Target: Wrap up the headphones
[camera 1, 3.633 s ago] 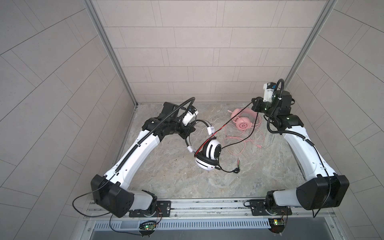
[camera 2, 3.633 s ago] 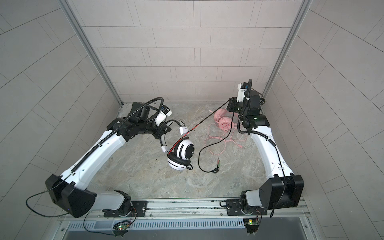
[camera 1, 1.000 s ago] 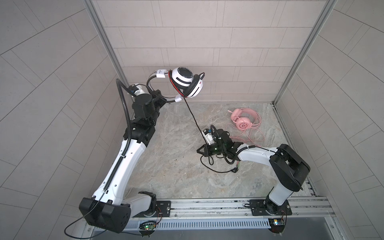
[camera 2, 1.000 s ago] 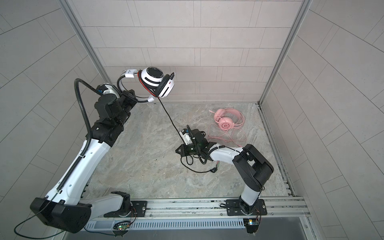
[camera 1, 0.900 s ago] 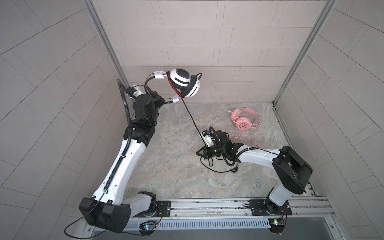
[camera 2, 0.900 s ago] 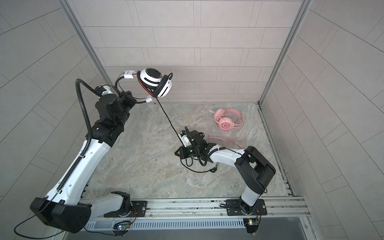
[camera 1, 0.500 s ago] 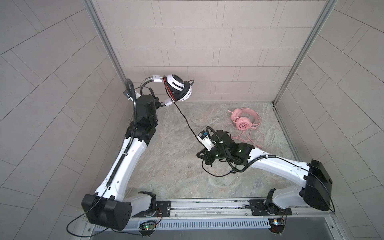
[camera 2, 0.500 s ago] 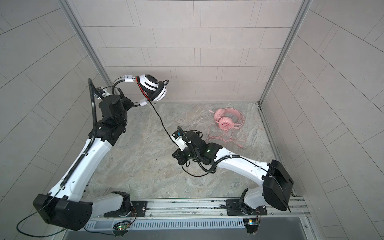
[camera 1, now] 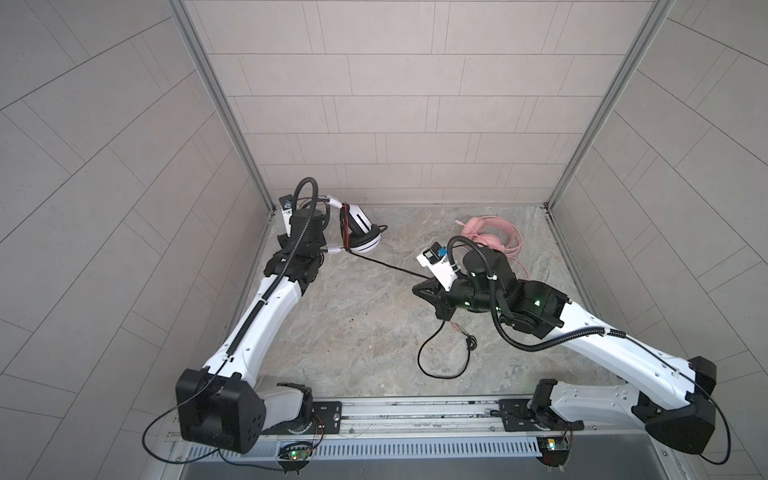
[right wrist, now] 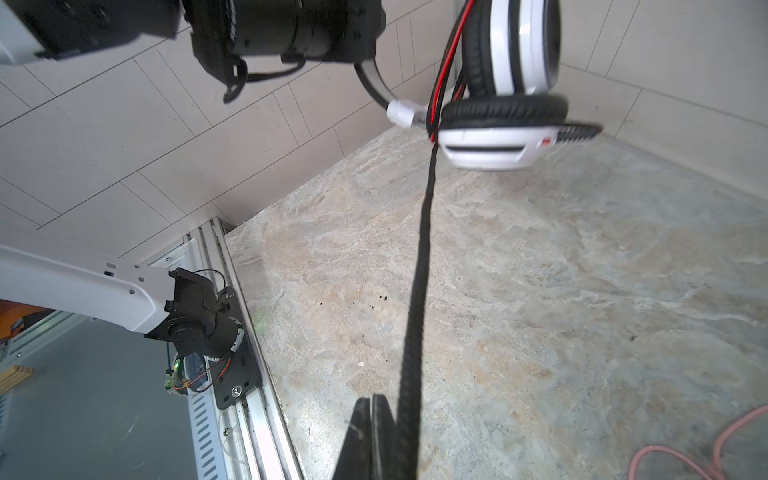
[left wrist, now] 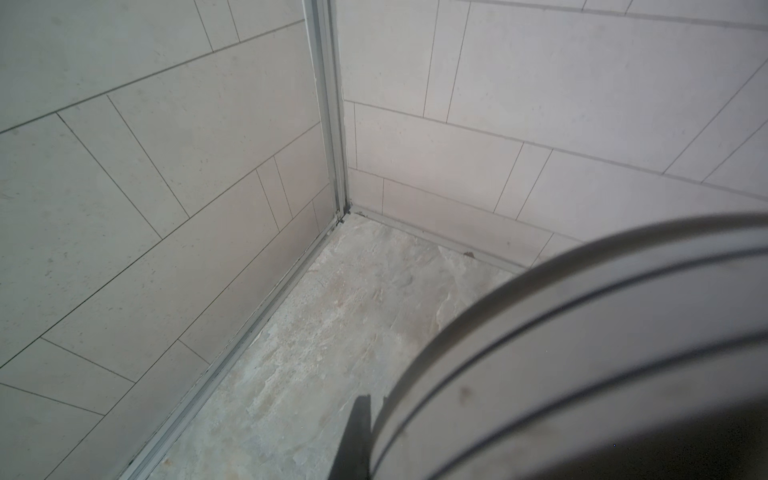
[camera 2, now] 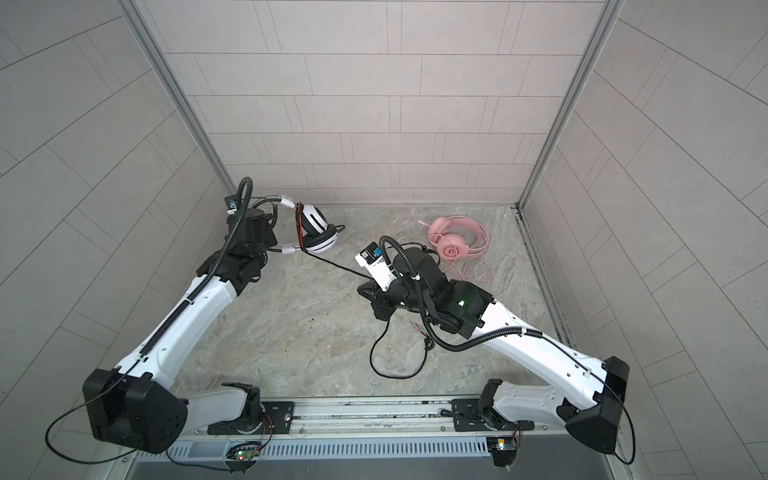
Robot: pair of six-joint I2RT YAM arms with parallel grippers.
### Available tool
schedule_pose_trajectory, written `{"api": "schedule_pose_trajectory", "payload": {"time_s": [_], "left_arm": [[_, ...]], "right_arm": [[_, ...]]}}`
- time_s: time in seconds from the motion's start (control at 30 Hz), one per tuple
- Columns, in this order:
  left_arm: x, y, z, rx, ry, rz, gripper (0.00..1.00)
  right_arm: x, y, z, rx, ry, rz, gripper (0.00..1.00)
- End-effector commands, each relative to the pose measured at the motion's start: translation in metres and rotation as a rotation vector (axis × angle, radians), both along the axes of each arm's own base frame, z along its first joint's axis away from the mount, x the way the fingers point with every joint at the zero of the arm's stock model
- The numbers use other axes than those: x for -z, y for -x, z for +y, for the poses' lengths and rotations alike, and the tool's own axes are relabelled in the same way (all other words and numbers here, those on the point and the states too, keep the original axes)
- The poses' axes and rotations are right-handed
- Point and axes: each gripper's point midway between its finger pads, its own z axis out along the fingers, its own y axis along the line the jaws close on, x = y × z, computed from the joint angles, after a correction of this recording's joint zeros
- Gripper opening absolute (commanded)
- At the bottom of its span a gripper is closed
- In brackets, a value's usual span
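Basically mid-wrap on one set. Left gripper is clenched on the headband of the white headset, near the far left corner. The headset looks clear of the floor, likely so the cups hang free and the cable can pass round them.

Cable runs in a straight, taut line from the headset down to the right gripper, near mid-floor. Right jaws are closed tight. In the right wrist view the cable lies right against them. The taut line says it's pinched there, though the contact itself is hard to see. It's probably held that way to keep tension and feed cable for each turn.

A slack tail drops from under the right gripper, loops on the floor and ends at the plugs. Can't tell how many turns are on the headset.

Pink headset lies flat on the floor at far right, just behind the right arm. Pink cable lies loose beside it, no gripper on either, not yet started.

Counts:
- headsets 2 (1 white, 1 pink)
- cables 2 (1 black, 1 pink)
- grippers 2, both closed
- white cups seen 2
- plugs look like 2, too small to be sure
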Motion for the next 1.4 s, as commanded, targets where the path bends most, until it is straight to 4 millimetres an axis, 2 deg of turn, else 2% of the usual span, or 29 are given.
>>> {"api": "schedule_pose_trajectory", "payload": {"time_s": [0.0, 0.13, 0.3, 0.43, 0.5, 0.67, 0.73, 0.83, 0.93, 1.2, 1.37], "left_arm": [[-0.017, 0.007, 0.007, 0.004, -0.047, -0.039, 0.00], [0.012, 0.011, -0.011, 0.147, -0.071, 0.111, 0.00], [0.038, 0.014, -0.044, 0.354, -0.018, 0.196, 0.00], [0.059, 0.019, -0.060, 0.440, 0.024, 0.266, 0.00], [0.066, 0.020, -0.067, 0.473, 0.058, 0.322, 0.00], [0.081, 0.025, -0.104, 0.639, 0.196, 0.373, 0.00], [0.086, 0.026, -0.110, 0.658, 0.224, 0.382, 0.00], [0.084, 0.026, -0.106, 0.640, 0.217, 0.385, 0.00], [0.083, 0.030, -0.112, 0.662, 0.229, 0.376, 0.00], [0.076, 0.038, -0.138, 0.782, 0.197, 0.369, 0.00], [0.070, 0.044, -0.156, 0.872, 0.218, 0.347, 0.00]], "right_arm": [[-0.016, -0.002, -0.008, 0.004, 0.033, -0.060, 0.00], [-0.030, -0.010, -0.010, 0.031, 0.037, -0.109, 0.00], [-0.030, -0.027, -0.017, 0.086, 0.081, -0.132, 0.00], [-0.033, -0.045, -0.027, 0.148, 0.120, -0.137, 0.00], [-0.035, -0.052, -0.031, 0.168, 0.140, -0.138, 0.00], [-0.040, -0.067, -0.040, 0.220, 0.153, -0.160, 0.00], [-0.043, -0.074, -0.044, 0.244, 0.156, -0.170, 0.00], [-0.047, -0.087, -0.055, 0.302, 0.159, -0.169, 0.00], [-0.051, -0.097, -0.061, 0.331, 0.138, -0.164, 0.00], [-0.062, -0.119, -0.055, 0.331, 0.090, -0.161, 0.00], [-0.064, -0.127, -0.051, 0.329, 0.079, -0.160, 0.00]]}}
